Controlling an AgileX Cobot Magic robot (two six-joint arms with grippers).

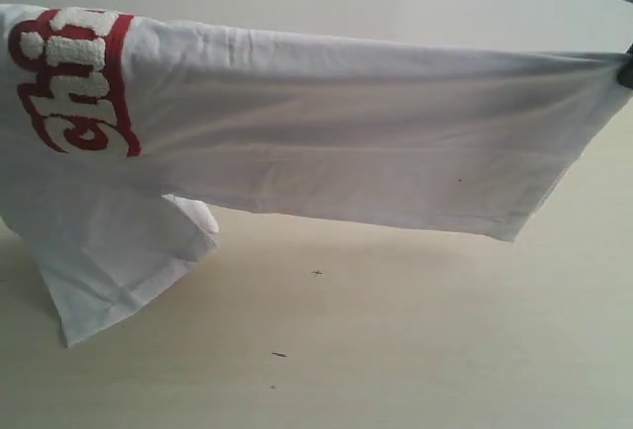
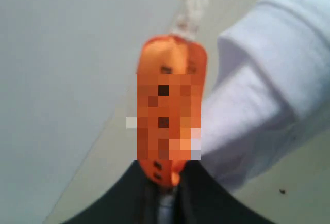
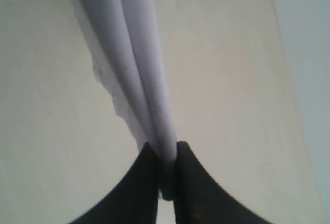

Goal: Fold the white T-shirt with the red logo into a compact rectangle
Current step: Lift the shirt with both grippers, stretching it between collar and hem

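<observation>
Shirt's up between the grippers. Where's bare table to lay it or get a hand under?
Free: the table below the white T-shirt, from the drooping sleeve across to the side of the right gripper; only tiny specks. Crowded: far left, where the sleeve hangs to about table level under the red logo.

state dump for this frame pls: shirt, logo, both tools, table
shirt: white T-shirt lifted off the table, stretched between both tools
logo: red logo at the left of the exterior view, cut off by the frame
left tool: shut, pinching the shirt at the orange neck tag
right tool: shut on gathered fabric at the other end
sleeve: hangs low; table contact unclear
table: light wood, a few dark specks
fold: not yet a rectangle
</observation>
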